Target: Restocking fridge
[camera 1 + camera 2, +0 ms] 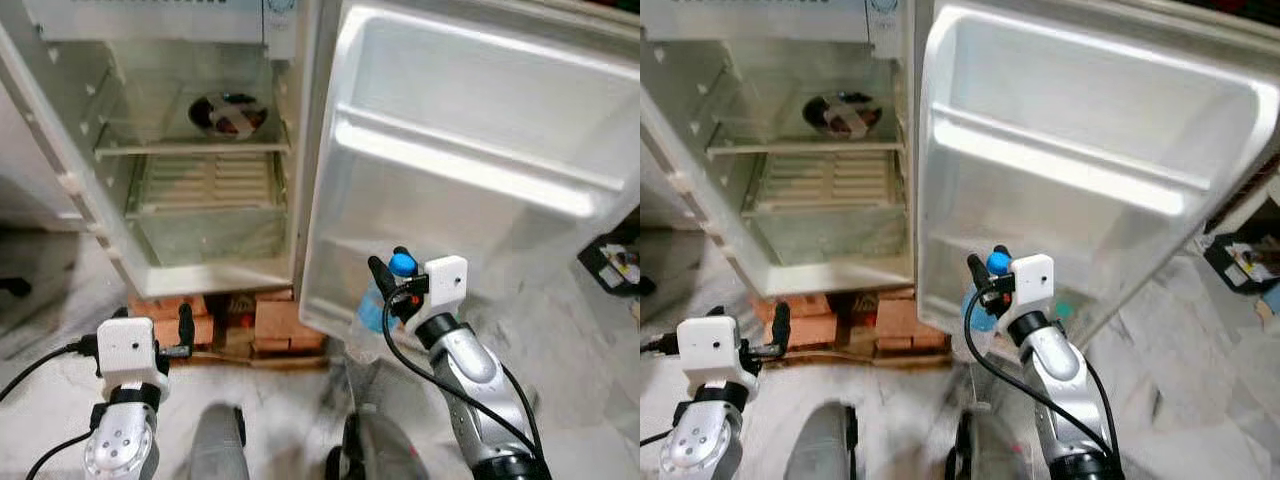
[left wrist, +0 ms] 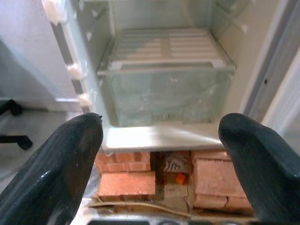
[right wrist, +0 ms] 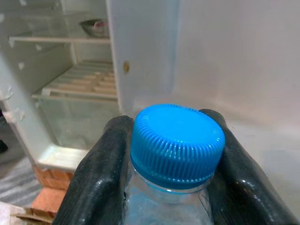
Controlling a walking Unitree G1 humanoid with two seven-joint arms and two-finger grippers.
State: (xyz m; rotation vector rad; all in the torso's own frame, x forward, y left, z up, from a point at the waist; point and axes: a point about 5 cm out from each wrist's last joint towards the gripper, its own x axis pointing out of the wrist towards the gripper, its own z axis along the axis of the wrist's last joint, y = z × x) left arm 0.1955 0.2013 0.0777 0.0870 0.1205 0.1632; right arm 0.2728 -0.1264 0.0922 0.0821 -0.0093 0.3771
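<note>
Fridge (image 1: pixel 200 260) door (image 1: pixel 470 170) stands wide open in front of the robot, its inner side with moulded shelves facing the camera. Right gripper (image 1: pixel 392 280) is up at the lower part of that door, and it has a bottle (image 3: pixel 171 206) pinched by the neck, one black finger on each side, just under the ribbed blue cap (image 3: pixel 176 143). The clear bottle hangs upright below the fingers, close against the bottom edge of the door; whether it touches the door is hard to tell.

Over on the other side, the left gripper (image 1: pixel 183 330) sits low, in front of the fridge base, with nothing in it. From its wrist camera the two fingers (image 2: pixel 51 173) are spread wide apart, and between them you see the clear drawer (image 2: pixel 168 93) at the bottom of the fridge.

Inside the cabinet, a bowl (image 1: pixel 228 113) rests on the glass shelf (image 1: pixel 190 147), with something dark and reddish in it. Below that comes a slatted cover, then the drawer.

Down at floor level, the fridge sits on red bricks (image 1: pixel 275 325), with a gap between the stacks. A black box (image 1: pixel 612 262) lies on the pale floor (image 1: pixel 590 380) off to the right.
</note>
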